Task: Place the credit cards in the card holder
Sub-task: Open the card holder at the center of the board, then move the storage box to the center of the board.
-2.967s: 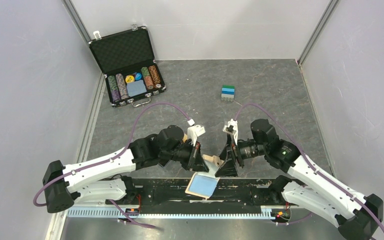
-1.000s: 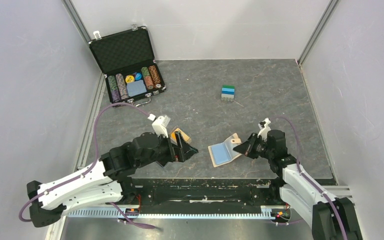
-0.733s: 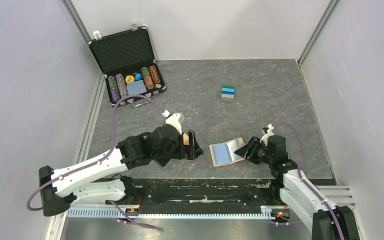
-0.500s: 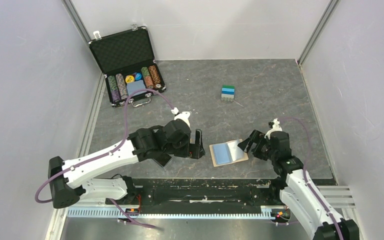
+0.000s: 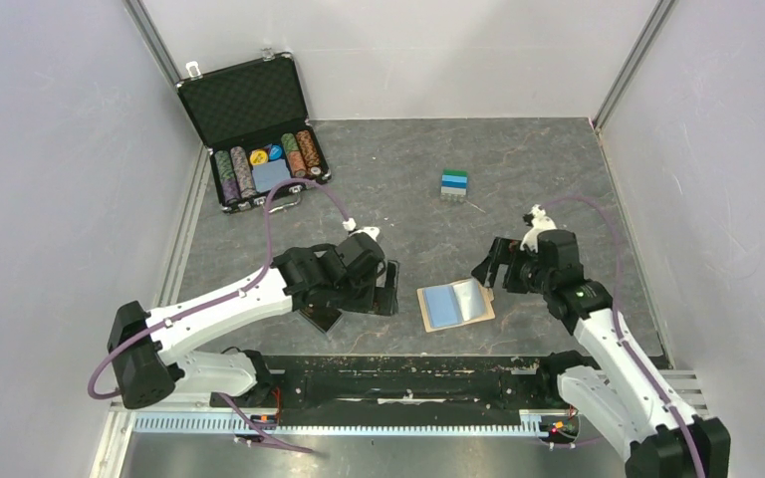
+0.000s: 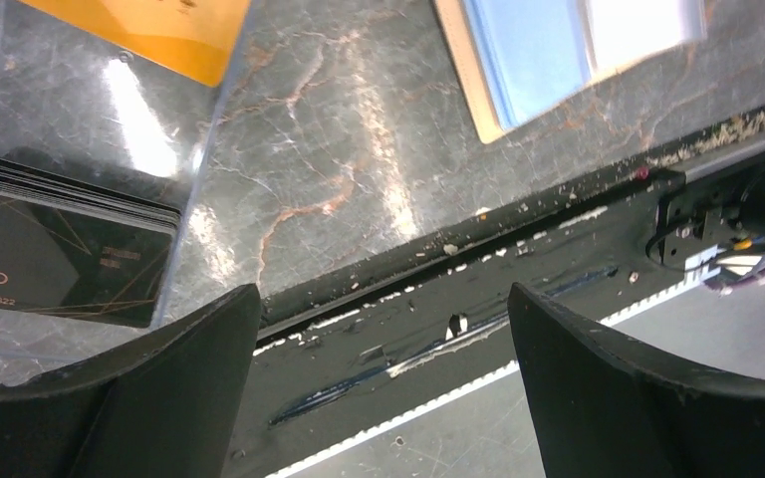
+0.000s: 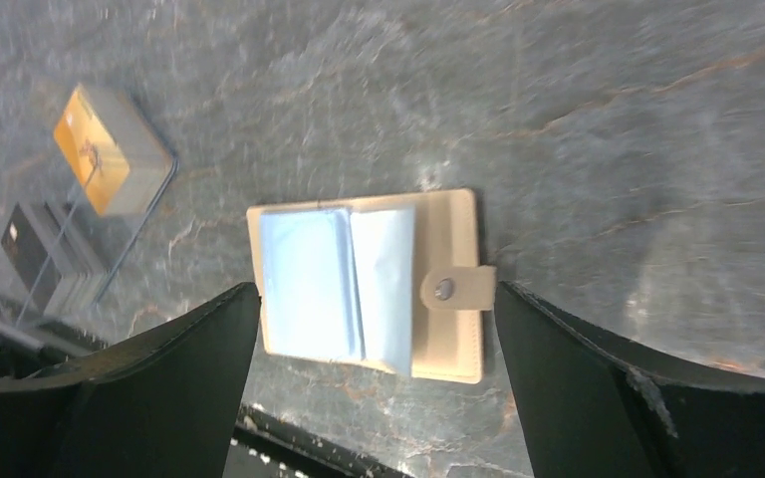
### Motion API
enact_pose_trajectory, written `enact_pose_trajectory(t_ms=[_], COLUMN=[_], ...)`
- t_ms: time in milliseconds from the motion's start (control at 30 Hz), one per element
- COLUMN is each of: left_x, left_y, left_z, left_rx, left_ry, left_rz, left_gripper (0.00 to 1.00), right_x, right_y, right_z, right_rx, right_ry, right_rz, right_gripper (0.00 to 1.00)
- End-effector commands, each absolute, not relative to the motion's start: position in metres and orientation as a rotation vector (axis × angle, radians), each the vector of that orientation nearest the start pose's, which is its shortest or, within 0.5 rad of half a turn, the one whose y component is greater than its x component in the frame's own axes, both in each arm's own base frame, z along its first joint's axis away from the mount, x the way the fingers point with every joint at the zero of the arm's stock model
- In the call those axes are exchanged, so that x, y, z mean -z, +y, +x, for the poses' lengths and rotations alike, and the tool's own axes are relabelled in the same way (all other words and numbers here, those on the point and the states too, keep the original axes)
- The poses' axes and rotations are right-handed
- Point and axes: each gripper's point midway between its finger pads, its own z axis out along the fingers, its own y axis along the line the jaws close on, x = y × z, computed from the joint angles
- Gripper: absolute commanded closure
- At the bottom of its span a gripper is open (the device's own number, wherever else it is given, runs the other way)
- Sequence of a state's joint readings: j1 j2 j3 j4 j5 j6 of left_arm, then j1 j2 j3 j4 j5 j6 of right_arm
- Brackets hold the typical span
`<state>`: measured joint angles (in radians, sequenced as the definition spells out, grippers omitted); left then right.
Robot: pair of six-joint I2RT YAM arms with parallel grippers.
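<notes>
Right tool [image 5: 491, 267]: fingers just sprung apart, released and risen right of the light tan leather-like bifold card holder [image 5: 455, 303] | holder lies open, flat on the dark stone-look table [image 5: 558, 169] | left tool [image 5: 386, 289]: apart, empty, left of holder above the stacked black plastic credit cards [image 6: 55, 254] | holder looks ready for loading

Overhead view from behind, wrist views downward, sharing card holder [image 7: 364, 284]

Grey table [image 5: 548, 179]; card holder [image 5: 454, 304]; chip case [image 5: 259, 149]
</notes>
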<state>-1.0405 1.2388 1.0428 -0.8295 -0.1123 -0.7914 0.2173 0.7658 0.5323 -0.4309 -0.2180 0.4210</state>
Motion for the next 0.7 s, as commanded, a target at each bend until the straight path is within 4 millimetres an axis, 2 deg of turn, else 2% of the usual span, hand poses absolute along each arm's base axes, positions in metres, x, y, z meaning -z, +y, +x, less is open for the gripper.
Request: enact_pose_trajectory(t_ms=[0,200,400,500,667], left_x=[-0.143,-0.142,-0.148,-0.160,-0.181], left_y=[-0.246,-0.223,-0.196,-0.192,-0.193], left_z=[0.151,0.163,0.165,0.162,0.159], left_rx=[0.599,0.762,0.740,0.770,0.836], left_ry=[2.662,2.651,2.631,2.594,2.520], left_rz=[0.200,0.044,-0.001,0.012,0.042], left_gripper=[0.00,0.01,0.02,0.02,0.02], right_x=[-0.122,-0.134,-0.155,-0.154,-0.136], right_y=[0.142,0.206,0.283,0.316,0.354], right_z=[0.229,0.242,0.269,0.282,0.296], right_rx=[-0.723,-0.815,-0.850,-0.854,-0.814], right_ry=[2.279,2.280,2.274,2.288,2.341], right_rz=[-0.031,-0.234,-0.512,-0.622,-0.758], right_gripper=[0.10,0.13,0.15,0.17,0.24])
